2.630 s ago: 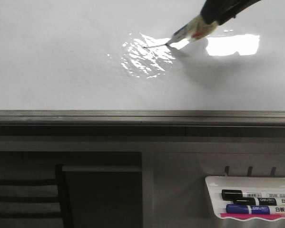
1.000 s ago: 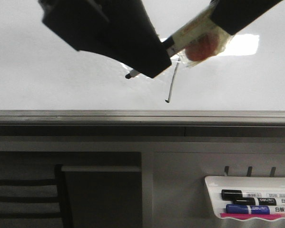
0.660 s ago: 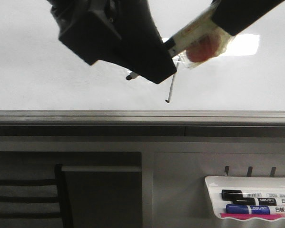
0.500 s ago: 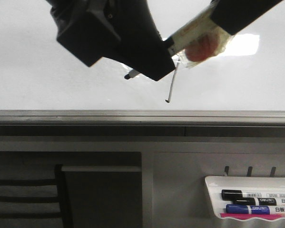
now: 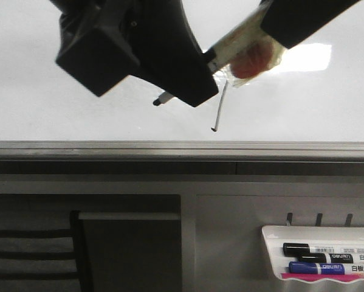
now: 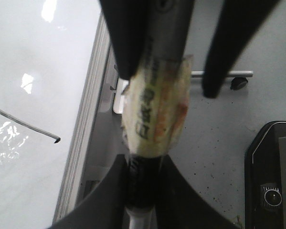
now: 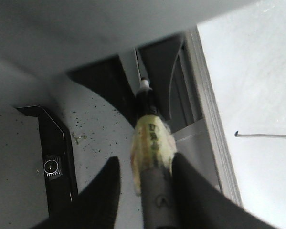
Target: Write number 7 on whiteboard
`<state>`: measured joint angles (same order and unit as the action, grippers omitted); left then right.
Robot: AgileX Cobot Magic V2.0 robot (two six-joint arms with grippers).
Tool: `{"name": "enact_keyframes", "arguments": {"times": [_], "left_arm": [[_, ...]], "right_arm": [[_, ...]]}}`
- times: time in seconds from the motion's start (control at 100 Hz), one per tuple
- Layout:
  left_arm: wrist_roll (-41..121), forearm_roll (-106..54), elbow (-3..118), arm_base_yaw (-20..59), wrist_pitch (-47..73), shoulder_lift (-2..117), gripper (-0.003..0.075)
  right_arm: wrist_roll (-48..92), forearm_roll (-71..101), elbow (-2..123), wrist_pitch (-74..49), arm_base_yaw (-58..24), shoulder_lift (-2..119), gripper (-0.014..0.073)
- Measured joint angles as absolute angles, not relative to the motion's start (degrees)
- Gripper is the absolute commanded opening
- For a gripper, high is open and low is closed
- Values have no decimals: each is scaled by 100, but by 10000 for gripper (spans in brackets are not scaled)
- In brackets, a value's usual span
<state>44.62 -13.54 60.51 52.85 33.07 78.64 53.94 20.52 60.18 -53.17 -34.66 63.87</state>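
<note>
The whiteboard (image 5: 60,115) fills the upper front view. The number 7 (image 5: 219,115) shows only its down stroke; the top stroke is hidden behind my left gripper. The stroke also shows in the left wrist view (image 6: 23,125) and the right wrist view (image 7: 262,136). A marker (image 5: 233,42) wrapped in yellowish tape hangs above the board, tip lifted off it. My left gripper (image 5: 206,70) is shut on its black front end (image 6: 143,191). My right gripper (image 5: 273,27) is open around its rear (image 7: 145,160), with a gap beside one finger.
The board's grey metal frame edge (image 5: 169,148) runs across the front view. A small white marker tray (image 5: 273,234) with black and blue markers hangs at the lower right. A dark box (image 6: 271,181) lies on the speckled floor.
Earlier my right gripper alone drew with the marker on the board. Since then the down stroke has appeared and my left gripper has come in. It now sits slightly further left with the marker tip.
</note>
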Motion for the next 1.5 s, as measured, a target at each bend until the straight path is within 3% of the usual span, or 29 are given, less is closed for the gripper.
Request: {"name": "enact_keyframes", "arguments": {"times": [0.23,0.38,0.66,0.97,1.24,1.5], "left_arm": [[4182,-961,6060,5144,3567,7859,-20],[2975,-80,6060,4704,4089,7859,-20],[-118,1634,6060,3153,4886,7824,-20],[-1663,1762,5671,1552,3711,7824,-20],[-1787,1661,5483,1359,2872,7824,-20],[-1800,1410,5483,1359,3012,7824,-20]], "right_arm": [[4443,1220,6057,-5390,-3190,6187,354],[3507,646,6057,-5461,-2645,5769,354],[3313,542,6057,-5760,-2150,5408,354],[3309,542,6057,-5768,-2150,5408,354],[3300,542,6057,-5721,-2150,5408,354],[3300,542,6057,-5618,-2150,5408,354]]}}
